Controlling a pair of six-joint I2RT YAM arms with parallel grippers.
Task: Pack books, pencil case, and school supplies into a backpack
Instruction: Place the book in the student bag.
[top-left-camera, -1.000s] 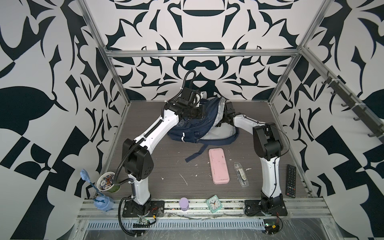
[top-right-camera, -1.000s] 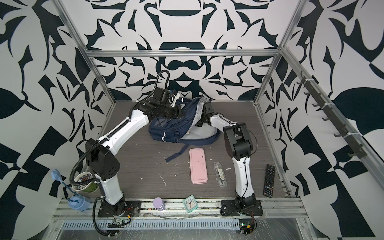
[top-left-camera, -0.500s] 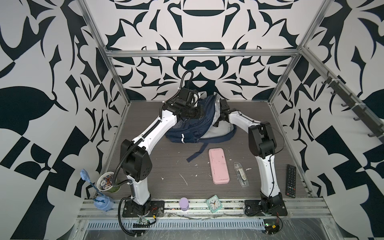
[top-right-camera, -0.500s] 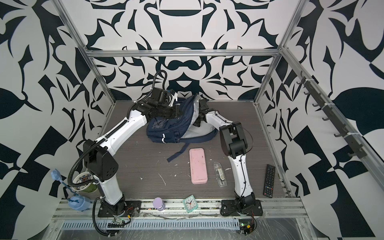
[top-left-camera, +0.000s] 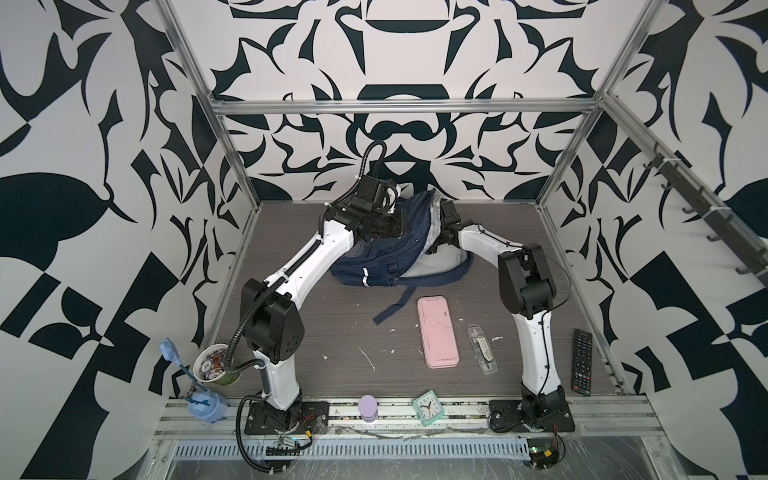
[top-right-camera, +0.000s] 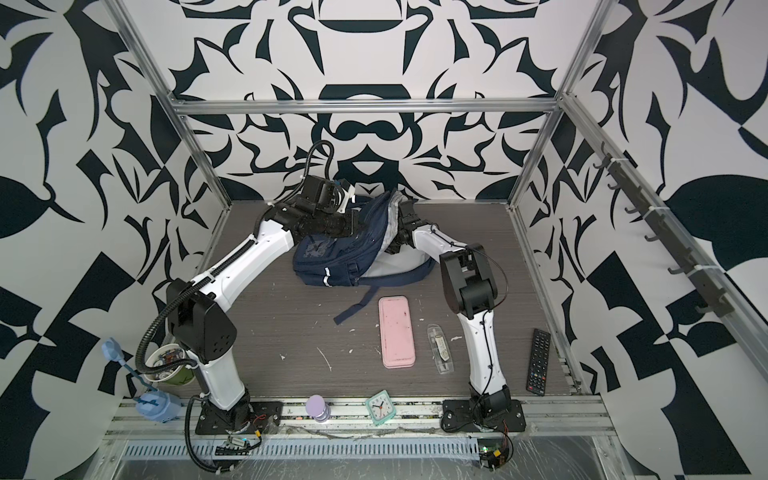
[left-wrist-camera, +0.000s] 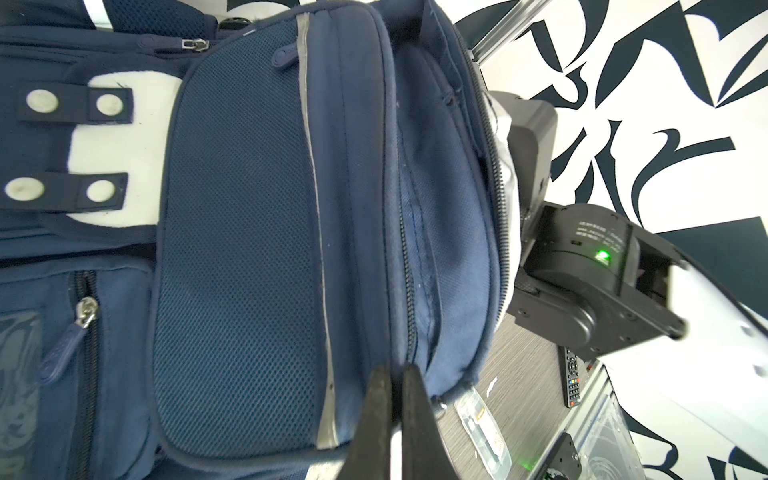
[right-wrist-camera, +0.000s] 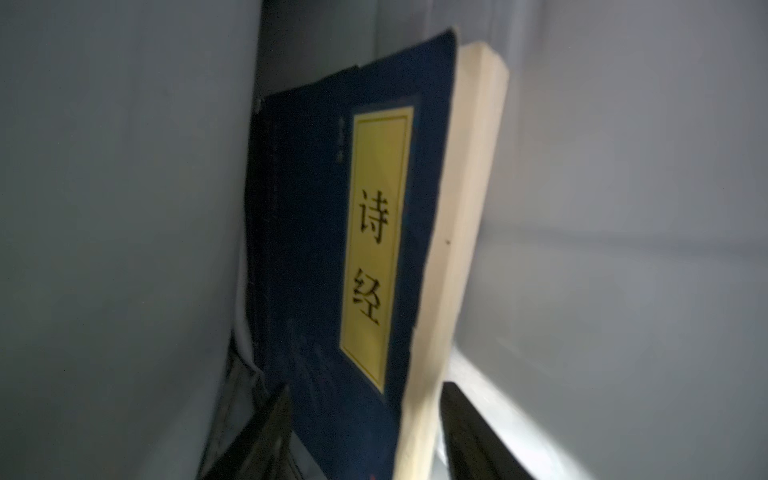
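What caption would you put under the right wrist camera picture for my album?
Peeking inside the backpack: a dark blue book with a yellow label sits between the fingers of the right pincer.

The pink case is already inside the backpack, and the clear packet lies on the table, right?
No. The pink case lies on the table too, next to the clear packet, outside the backpack. Both top views show it.

A black remote (top-left-camera: 582, 360) lies flat; a teal clock (top-left-camera: 428, 409) and perhaps a lilac bottle (top-left-camera: 368, 408) stand on the front rail (top-left-camera: 465, 409).
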